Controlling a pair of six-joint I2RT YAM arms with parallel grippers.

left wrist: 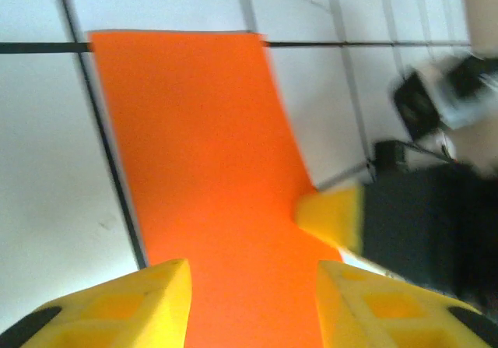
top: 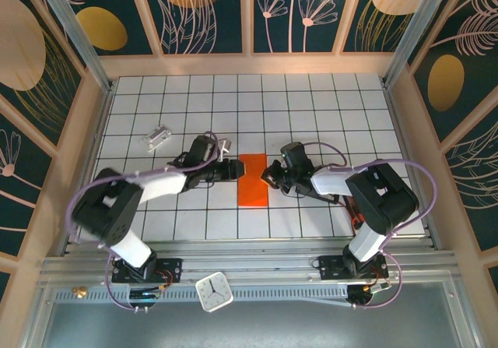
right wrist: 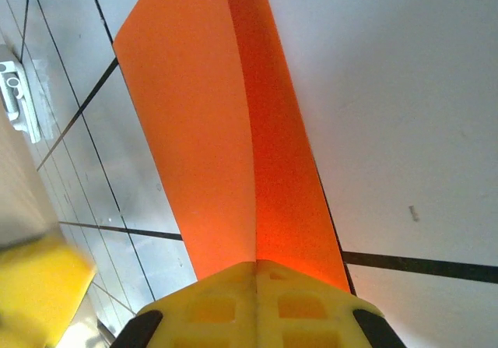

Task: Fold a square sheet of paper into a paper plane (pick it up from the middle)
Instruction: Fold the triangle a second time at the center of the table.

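The square sheet of paper (top: 253, 181) is bright orange and lies doubled over into a narrow strip at the middle of the table. My left gripper (top: 236, 169) is at its left edge, open, with the yellow fingers (left wrist: 148, 297) spread over the orange paper (left wrist: 210, 153) and nothing between them. My right gripper (top: 270, 175) is at the strip's right edge. In the right wrist view the right gripper (right wrist: 257, 264) is shut on the paper (right wrist: 202, 130), where two layers meet in a crease at the tips. A paper plane is out of view.
A small silvery-white block (top: 158, 136) lies on the grid left of the arms and also appears as the block (right wrist: 17, 99) at the edge of the right wrist view. Wooden walls (top: 89, 130) enclose the table. A white clock (top: 214, 292) sits on the near rail.
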